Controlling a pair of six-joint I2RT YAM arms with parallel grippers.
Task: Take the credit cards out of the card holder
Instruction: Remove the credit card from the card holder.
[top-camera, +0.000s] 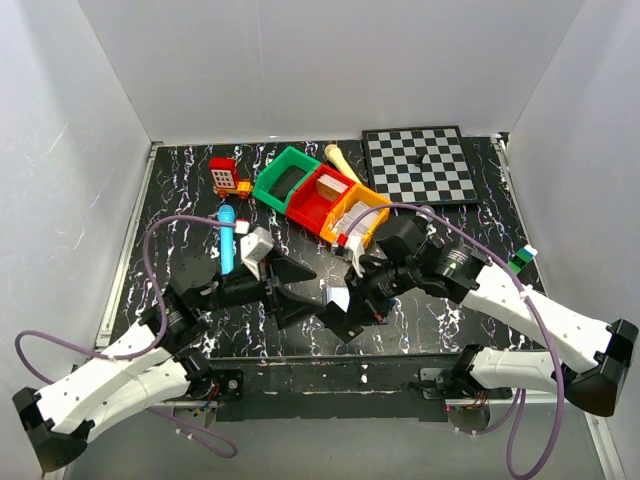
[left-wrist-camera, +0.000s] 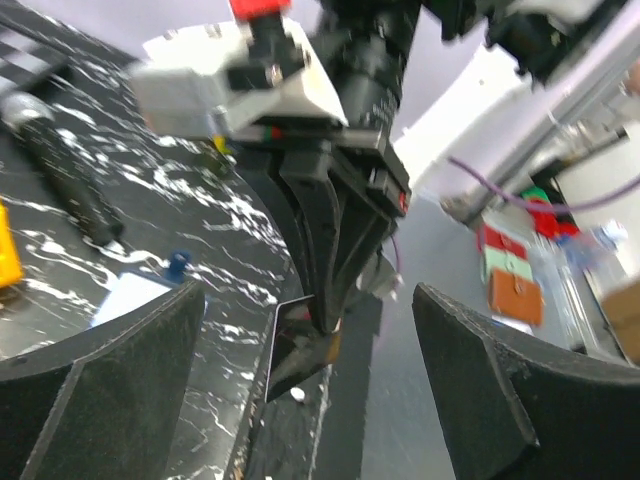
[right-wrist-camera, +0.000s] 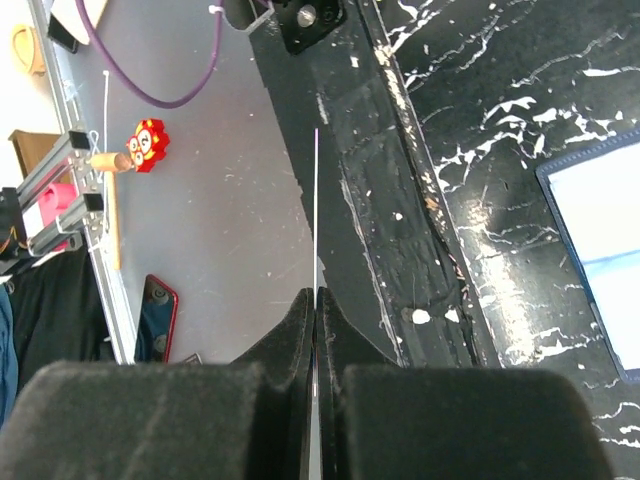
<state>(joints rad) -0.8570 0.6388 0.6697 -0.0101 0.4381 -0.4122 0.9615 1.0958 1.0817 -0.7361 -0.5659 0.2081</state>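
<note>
**Now the card holder is pinched tight**

The left gripper (top-camera: 306, 292) hangs with its fingers spread wide, holding nothing. Facing it, the right gripper (right-wrist-camera: 316, 300) is squeezed on the thin black card (left-wrist-camera: 292, 345) holder, near the table's (right-wrist-camera: 480, 120) front edge. A blue-edged white board lies flat on the black table below that gripper.
</note>
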